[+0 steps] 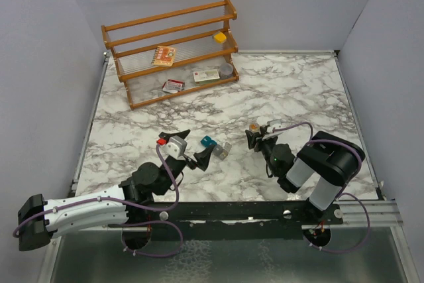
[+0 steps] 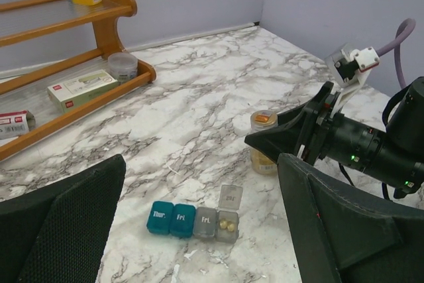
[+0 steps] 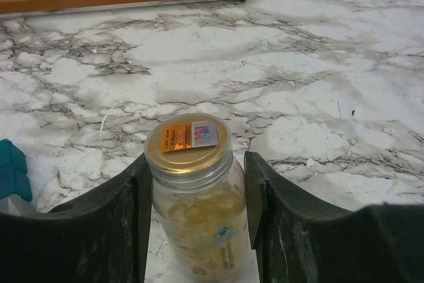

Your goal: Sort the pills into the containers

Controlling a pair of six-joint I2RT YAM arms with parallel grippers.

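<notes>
The containers form a short strip on the marble, two teal and two grey compartments. The rightmost grey one has its lid up, and two yellow pills lie in it. My left gripper hovers open just before the strip with nothing between its fingers. A clear pill bottle with a gold cap and orange label stands upright, full of yellow capsules. My right gripper is shut on its sides. The bottle stands to the right of the strip. A teal end of the strip shows at the left edge.
A wooden rack stands at the back left with flat printed packets, a yellow block and a small round jar. Grey walls close in three sides. The two arms' wrists lie close together near the middle of the table.
</notes>
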